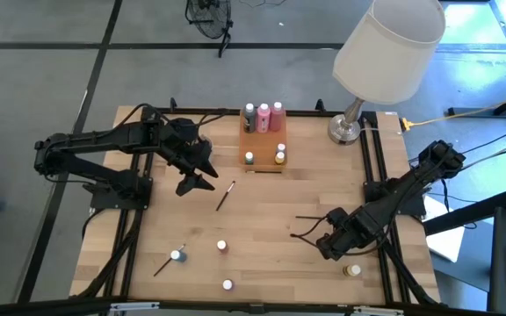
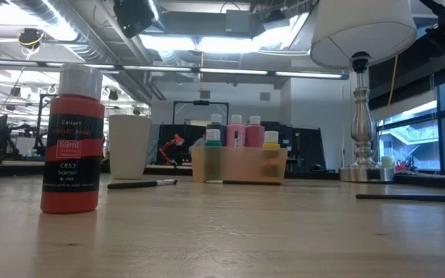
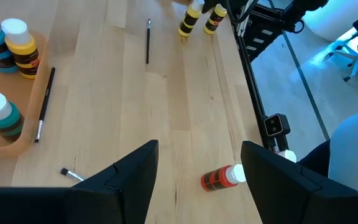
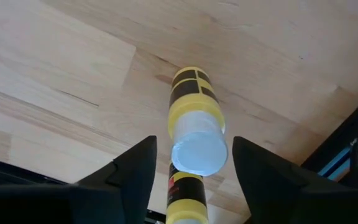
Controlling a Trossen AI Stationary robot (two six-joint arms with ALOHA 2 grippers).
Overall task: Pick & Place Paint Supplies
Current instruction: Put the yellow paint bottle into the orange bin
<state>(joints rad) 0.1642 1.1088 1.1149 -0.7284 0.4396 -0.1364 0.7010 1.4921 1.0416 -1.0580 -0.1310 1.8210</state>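
An orange tray [image 1: 263, 145] at the far middle holds three tall bottles [image 1: 263, 117] and a teal and a yellow pot. My left gripper [image 1: 202, 175] is open and empty above the table, next to a brush [image 1: 225, 195]; its fingers [image 3: 135, 171] show apart in the left wrist view. My right gripper [image 1: 328, 246] is open at the near right, with a yellow pot's white cap [image 4: 197, 149] between its fingers; I see no touch. A second yellow pot [image 1: 351, 270] stands beside it. A red pot [image 2: 72, 139], a blue pot [image 1: 177, 255] and a white-capped pot [image 1: 227, 284] stand on the near table.
A lamp [image 1: 385, 48] stands at the far right corner. A brush [image 1: 310, 217] lies by my right arm, another [image 1: 163, 263] beside the blue pot, and one [image 3: 45, 102] along the tray's near edge. Bare wood lies in the table's middle [image 1: 262, 211].
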